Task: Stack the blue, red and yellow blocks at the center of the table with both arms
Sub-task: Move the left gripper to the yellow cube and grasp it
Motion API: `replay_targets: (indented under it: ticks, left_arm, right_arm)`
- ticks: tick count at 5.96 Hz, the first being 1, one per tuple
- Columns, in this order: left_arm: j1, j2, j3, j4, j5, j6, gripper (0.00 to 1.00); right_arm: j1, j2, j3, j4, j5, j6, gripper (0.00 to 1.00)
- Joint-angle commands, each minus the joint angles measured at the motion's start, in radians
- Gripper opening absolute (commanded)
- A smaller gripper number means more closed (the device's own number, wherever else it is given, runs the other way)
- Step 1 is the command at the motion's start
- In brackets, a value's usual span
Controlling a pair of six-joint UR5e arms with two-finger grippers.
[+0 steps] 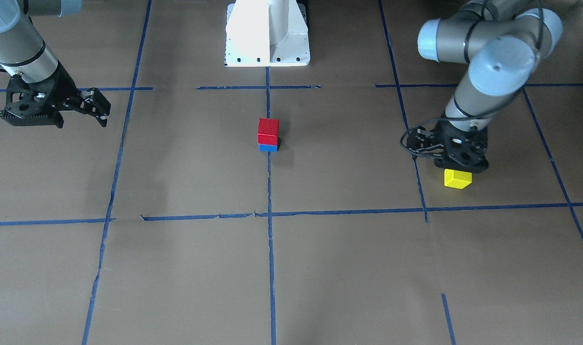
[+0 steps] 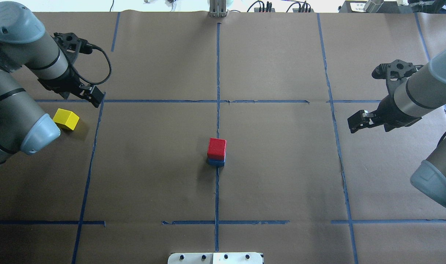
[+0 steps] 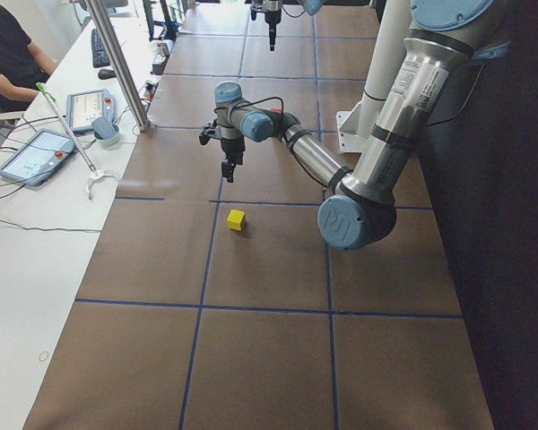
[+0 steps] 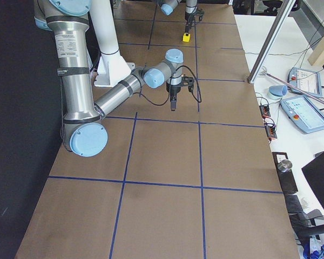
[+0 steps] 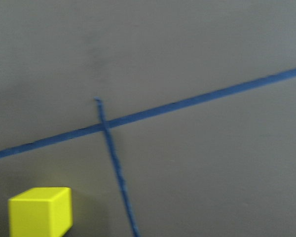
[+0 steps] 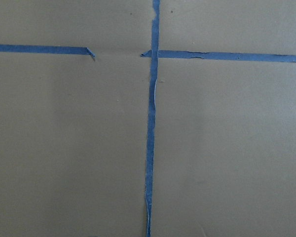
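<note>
Currently: two blocks stacked, yellow block outstanding

In the front-facing view, the red block (image 1: 268,131) sits squarely on the blue block (image 1: 268,147) at frame centre, on the vertical tape line (image 1: 270,268). The yellow block (image 1: 457,178) lies alone on the table (image 1: 176,268) at the right of the frame, nothing touching it. The left gripper (image 1: 461,165) hangs raised near it, not directly over it, and holds nothing; it is fully open. The right gripper (image 1: 104,111) hovers at upper left, well apart from the stack and empty; it is likewise fully open.
</note>
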Motion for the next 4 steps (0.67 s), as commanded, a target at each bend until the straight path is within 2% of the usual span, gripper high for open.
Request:
replay_targets:
  ticks: [1,2,4]
  left_arm:
    - [-0.046,0.037,0.201,-0.226,-0.019,0.047,1.0]
    - [-0.055,0.043,0.22,-0.251,-0.102,0.045,1.0]
    - [-0.057,0.078,0.223,-0.255,-0.129,0.059,1.0]
  right_arm:
    - [0.001,-0.006,-0.001,0.0,0.008,0.004,1.0]
    - [0.0,-0.003,-0.001,0.002,0.006,0.006,1.0]
    - [0.0,0.003,-0.001,0.002,0.006,0.009,1.0]
